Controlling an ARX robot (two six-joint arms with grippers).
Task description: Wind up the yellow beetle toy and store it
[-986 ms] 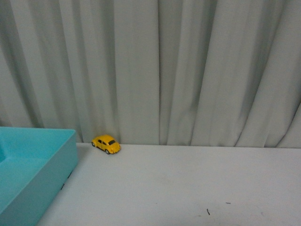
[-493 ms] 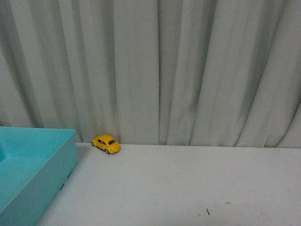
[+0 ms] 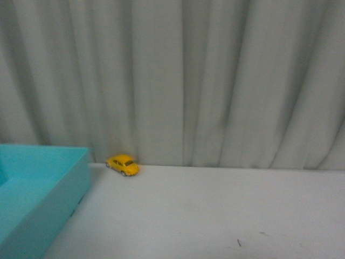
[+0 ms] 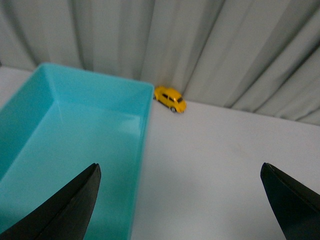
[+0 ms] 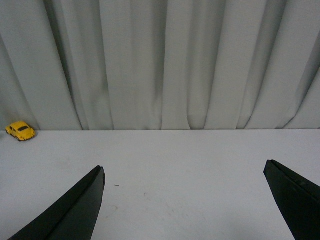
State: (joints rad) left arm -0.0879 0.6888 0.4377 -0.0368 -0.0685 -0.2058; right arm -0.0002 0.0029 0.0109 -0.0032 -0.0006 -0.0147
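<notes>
Yellow beetle toy (image 3: 122,164) on table (image 3: 215,216) by curtain (image 3: 215,81), nr teal bin (image 3: 32,194).

L tool (image 4: 179,166), R tool (image 5: 184,165), matte blk tapered fingers (image 4: 75,205)

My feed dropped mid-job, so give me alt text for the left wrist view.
A tiny yellow beetle toy sits on the white table beside a corner of a turquoise bin, close against a grey curtain. The left gripper shows two dark fingers spread wide open in the foreground, holding nothing.
</notes>
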